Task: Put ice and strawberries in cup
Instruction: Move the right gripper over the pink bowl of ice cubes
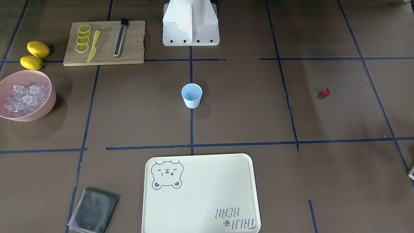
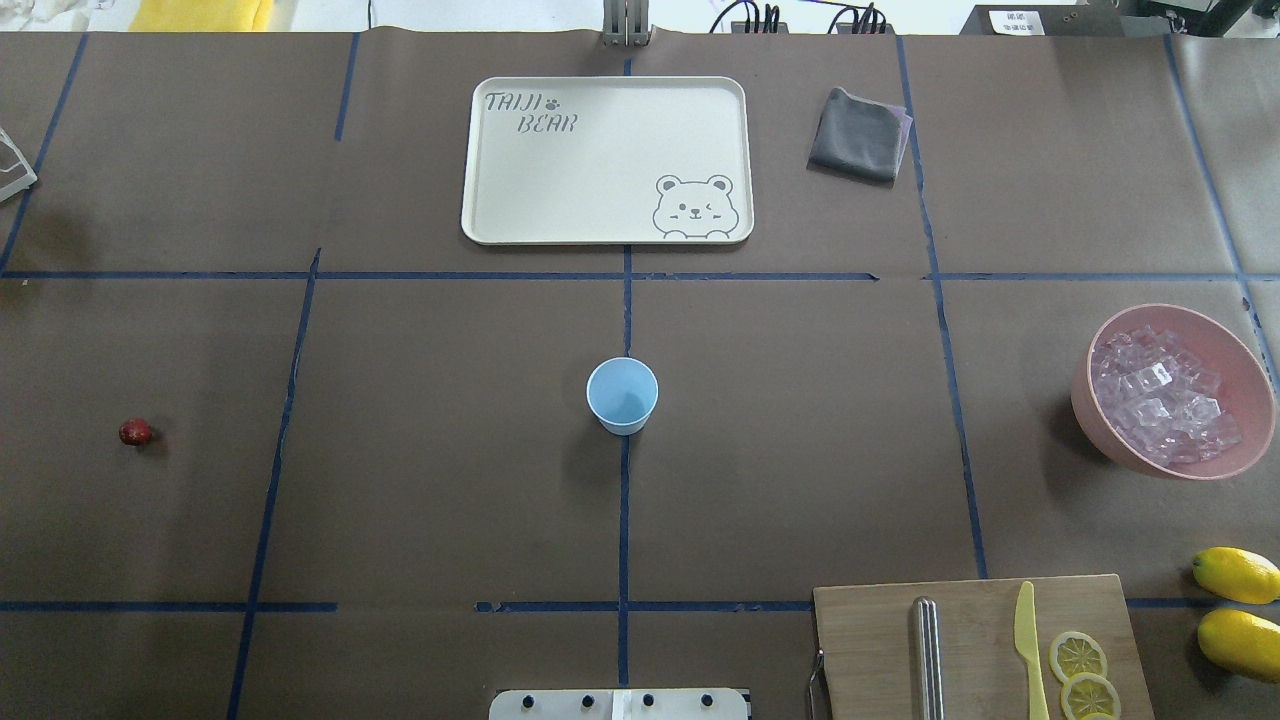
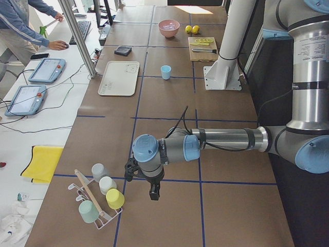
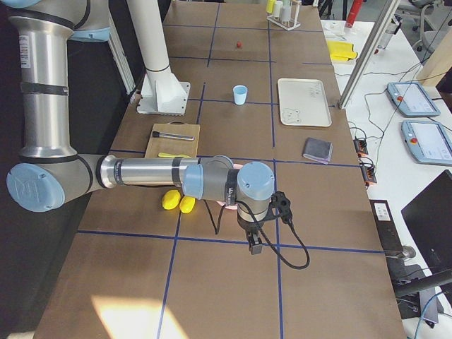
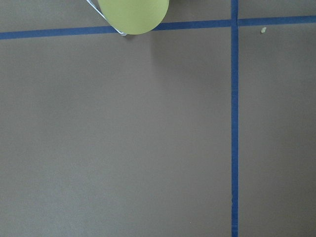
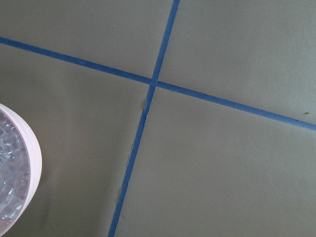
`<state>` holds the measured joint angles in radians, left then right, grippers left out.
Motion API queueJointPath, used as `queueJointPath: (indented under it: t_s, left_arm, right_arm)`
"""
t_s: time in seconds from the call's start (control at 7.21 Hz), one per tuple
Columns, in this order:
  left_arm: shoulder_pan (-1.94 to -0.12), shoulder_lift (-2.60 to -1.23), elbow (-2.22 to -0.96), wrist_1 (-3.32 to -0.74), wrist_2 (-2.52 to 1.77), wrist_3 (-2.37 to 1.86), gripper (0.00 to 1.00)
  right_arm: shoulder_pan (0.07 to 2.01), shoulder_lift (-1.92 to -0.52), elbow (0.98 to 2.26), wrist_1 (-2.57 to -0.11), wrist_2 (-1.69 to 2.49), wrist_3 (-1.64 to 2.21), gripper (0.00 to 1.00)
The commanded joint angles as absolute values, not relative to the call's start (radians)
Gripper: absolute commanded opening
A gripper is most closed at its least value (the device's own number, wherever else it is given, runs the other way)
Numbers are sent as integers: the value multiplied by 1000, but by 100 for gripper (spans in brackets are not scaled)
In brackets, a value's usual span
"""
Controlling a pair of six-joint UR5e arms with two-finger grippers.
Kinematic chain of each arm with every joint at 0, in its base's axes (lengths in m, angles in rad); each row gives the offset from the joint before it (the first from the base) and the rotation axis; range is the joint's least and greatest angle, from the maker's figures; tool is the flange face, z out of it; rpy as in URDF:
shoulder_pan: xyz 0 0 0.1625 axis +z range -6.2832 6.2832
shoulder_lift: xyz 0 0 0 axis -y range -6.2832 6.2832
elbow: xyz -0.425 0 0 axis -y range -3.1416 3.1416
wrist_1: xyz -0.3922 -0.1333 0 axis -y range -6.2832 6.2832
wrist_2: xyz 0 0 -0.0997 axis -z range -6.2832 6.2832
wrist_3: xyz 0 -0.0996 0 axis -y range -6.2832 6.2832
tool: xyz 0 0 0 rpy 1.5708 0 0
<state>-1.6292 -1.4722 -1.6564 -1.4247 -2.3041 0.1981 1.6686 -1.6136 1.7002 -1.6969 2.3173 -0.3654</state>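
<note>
The light blue cup (image 2: 622, 395) stands upright and empty at the table's middle, also seen in the front view (image 1: 191, 95). A single red strawberry (image 2: 135, 432) lies alone far out on the robot's left side. Clear ice (image 2: 1160, 400) fills a pink bowl (image 2: 1083, 400) on the far right. My left gripper (image 3: 153, 194) hangs beyond the table's left end beside a cup rack, shown only in the left side view; I cannot tell its state. My right gripper (image 4: 254, 247) hovers just past the pink bowl, shown only in the right side view; I cannot tell its state.
A cream tray (image 2: 480, 200) and a grey cloth (image 2: 858, 135) lie at the far edge. A cutting board (image 2: 870, 640) holds lemon slices, a yellow knife and a metal rod; two lemons (image 2: 1238, 605) lie beside it. A rack of cups (image 3: 100, 198) stands near the left gripper.
</note>
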Motion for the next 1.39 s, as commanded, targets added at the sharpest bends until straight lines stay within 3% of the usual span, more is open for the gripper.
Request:
queueJointPath:
  t_s: [0.0,0.42,1.25]
  left_arm:
    - [-1629,-1471,-1657,-1424,-2304,198,100]
    - [-1629,-1470,-1657,-1422,-2304,198,100]
    - [-1628,-1456,-1657,-1420,-2309,196,100]
  right_arm:
    - [1667,-1662,1759,-1689,2321,-367,100]
    - [1544,-1729,1879,-1590,2410,-179,100]
    - [1220,-1832,1891,-1091,2360,436,100]
